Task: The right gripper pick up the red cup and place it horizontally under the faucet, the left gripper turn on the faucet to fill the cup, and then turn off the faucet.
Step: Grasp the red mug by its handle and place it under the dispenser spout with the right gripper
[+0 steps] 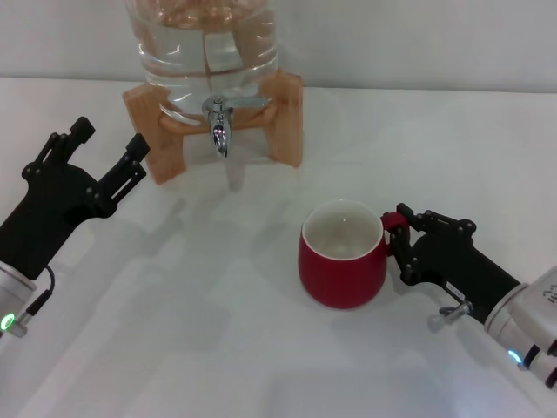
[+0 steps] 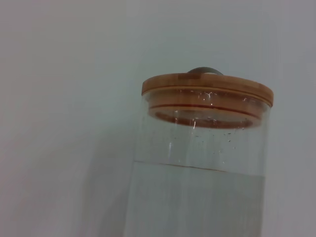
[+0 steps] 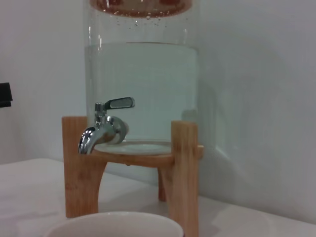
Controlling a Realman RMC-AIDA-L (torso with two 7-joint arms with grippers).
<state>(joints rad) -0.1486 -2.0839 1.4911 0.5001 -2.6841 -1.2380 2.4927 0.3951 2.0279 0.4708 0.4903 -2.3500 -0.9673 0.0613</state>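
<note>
Red cup (image 1: 342, 266) stands empty; water jug (image 3: 143, 89) mostly full.

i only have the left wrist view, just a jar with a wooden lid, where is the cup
Observer: The red cup stands upright on the table, in front of the faucet and off toward the robot's right, not under the spout.
Operator: does right have it
Observer: The right gripper is at the handle, fingers on either side of it; the cup is not lifted.
Operator: and my left gripper
Observer: The left gripper hangs open to the left of the wooden stand, clear of the faucet lever.
</note>
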